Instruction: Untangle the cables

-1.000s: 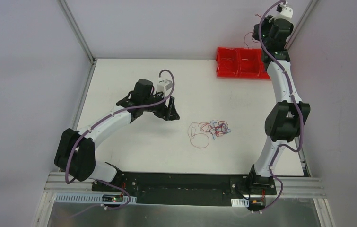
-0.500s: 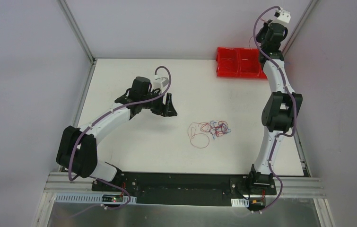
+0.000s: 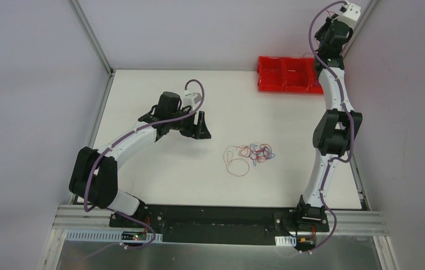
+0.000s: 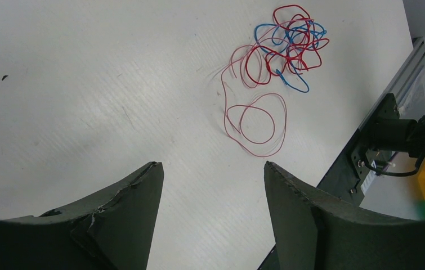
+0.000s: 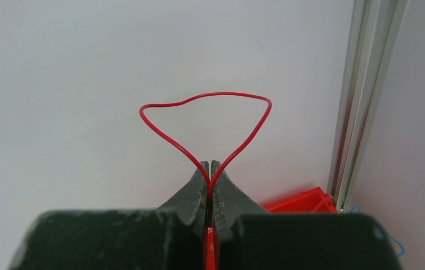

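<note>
The cables (image 3: 250,154) lie as a small tangle of thin red and blue wires on the white table, right of centre. In the left wrist view the cables (image 4: 277,56) have one red loop trailing towards the camera. My left gripper (image 3: 201,126) is open and empty, hovering to the left of the tangle and apart from it; its tips (image 4: 213,166) frame bare table. My right gripper (image 3: 329,34) is raised high at the back right corner. In its wrist view the right gripper (image 5: 210,164) is shut on a single red wire (image 5: 207,104) that loops above the tips.
A red bin (image 3: 286,75) with compartments stands at the table's back right edge, below the right gripper; it also shows in the right wrist view (image 5: 303,201). Aluminium frame posts (image 5: 362,101) run up the corners. A bit of blue wire (image 5: 394,243) shows beside the post.
My right arm has moved towards the back right corner with the red wire. My left gripper has shifted slightly. The tangle has not moved.
</note>
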Tool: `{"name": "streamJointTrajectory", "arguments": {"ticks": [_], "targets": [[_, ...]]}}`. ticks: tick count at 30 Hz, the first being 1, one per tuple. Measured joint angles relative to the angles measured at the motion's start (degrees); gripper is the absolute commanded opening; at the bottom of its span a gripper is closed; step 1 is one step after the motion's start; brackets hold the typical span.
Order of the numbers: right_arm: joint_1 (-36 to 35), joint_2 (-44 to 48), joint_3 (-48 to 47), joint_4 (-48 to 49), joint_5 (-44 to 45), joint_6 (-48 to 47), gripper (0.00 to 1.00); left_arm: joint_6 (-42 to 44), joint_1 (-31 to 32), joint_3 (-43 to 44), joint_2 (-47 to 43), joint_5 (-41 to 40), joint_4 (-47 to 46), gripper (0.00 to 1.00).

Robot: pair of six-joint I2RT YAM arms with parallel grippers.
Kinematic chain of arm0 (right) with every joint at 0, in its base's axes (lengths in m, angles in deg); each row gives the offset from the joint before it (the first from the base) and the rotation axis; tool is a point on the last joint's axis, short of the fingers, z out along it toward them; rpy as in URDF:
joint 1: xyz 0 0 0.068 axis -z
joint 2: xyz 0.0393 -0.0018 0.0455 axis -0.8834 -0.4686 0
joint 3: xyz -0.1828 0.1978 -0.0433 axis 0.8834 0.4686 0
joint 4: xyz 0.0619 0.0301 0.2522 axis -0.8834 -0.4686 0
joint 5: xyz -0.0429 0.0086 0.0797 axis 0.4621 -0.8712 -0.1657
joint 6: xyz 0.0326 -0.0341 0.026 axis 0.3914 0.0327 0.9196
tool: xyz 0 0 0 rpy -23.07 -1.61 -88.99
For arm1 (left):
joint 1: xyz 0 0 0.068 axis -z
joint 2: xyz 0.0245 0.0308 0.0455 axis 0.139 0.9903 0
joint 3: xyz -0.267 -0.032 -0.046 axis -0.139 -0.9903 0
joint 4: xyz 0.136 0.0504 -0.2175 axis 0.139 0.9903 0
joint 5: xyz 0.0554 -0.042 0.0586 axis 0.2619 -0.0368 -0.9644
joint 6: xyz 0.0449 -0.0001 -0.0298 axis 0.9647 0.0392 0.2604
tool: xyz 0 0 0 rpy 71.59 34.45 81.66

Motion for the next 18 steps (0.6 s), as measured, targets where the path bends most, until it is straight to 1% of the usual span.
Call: {"name": "streamJointTrajectory", "arguments": {"ticks": [9,18], "targets": [[0.3,-1.8,-0.4,-1.0,0.0,1.3,0.0,-0.2,-0.5,0.0,0.0,0.0,0.0,0.67],[-0.2,-5.8,0.0,-6.4,0.1,4.8,0.0,-0.2,-1.5,0.0,0.0,0.0,-0.1,0.67]]}}
